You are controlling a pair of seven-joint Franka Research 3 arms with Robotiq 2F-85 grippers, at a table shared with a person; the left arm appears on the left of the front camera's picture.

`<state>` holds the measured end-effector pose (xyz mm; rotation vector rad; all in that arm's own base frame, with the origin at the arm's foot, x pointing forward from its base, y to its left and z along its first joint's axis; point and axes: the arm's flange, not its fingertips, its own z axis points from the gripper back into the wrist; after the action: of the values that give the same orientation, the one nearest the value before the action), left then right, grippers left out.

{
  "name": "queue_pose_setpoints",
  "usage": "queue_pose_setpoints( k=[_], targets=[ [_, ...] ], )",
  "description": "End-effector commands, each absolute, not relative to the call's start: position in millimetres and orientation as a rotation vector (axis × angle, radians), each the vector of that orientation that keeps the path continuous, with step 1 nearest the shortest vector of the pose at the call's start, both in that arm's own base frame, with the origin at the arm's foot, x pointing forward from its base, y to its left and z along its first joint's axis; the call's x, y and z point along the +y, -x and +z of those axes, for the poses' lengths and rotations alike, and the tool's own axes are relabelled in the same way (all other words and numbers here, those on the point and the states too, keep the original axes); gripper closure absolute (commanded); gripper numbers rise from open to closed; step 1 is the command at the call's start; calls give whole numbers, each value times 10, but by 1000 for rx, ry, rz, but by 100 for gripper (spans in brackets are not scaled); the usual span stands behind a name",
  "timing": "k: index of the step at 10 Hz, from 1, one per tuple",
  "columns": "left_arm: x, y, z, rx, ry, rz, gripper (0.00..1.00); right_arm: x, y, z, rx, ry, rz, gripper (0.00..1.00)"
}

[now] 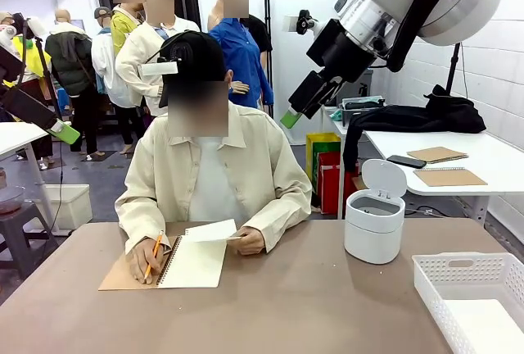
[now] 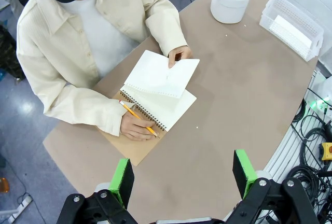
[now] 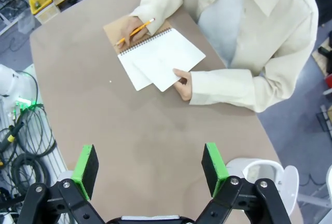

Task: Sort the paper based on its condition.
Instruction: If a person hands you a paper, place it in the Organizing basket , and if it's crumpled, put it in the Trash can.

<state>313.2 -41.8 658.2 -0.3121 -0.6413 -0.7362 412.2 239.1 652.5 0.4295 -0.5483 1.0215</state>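
- The paper [image 1: 210, 230] is being held up by the person's left hand [image 1: 247, 242] above the open spiral notebook [image 1: 195, 264], near the far edge of the tabletop [image 1: 286, 305], a little left of its middle. Whether it is hanging on the spiral binding or is loose cannot be told.
- Both sets of jaws are standing spread with nothing between them. The right gripper [image 3: 149, 164] and the left gripper [image 2: 183, 175] are hovering high above the tabletop, well apart from the paper.
- A reach toward the paper would be risking contact with the person's fingers, since that hand is pinching the paper's edge and the other hand [image 1: 146, 257] is resting on the notebook with a pencil [image 1: 154, 254].
- A hard pinch would probably be bending or creasing so thin a sheet, so flat paper could end up looking damaged and get sorted wrongly.
- If the paper is laid flat on the tabletop, the pads may be sliding over it without catching an edge, or dragging it along.
- The white bin [image 1: 374, 224], its lid standing open, and the white basket [image 1: 467, 270] at the near right corner are sitting near each other, so limp paper could be drifting into the wrong one on release.
- The paper's condition is looking hard to judge from here, and a slight curl may be getting mistaken for a crease.
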Motion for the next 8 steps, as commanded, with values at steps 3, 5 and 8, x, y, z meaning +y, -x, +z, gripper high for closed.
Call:
queue_pose_setpoints(
  k=[3,5,8],
  targets=[
    [-413,-3127,6587,-646,313,-734,0,2386,-4140,6528,-552,-422,1030,0],
    [-413,-3127,6587,-646,313,-734,0,2386,-4140,6528,-552,-422,1030,0],
    [-413,-3127,6587,-646,313,-734,0,2386,-4140,6528,-552,-422,1030,0]
  ],
)
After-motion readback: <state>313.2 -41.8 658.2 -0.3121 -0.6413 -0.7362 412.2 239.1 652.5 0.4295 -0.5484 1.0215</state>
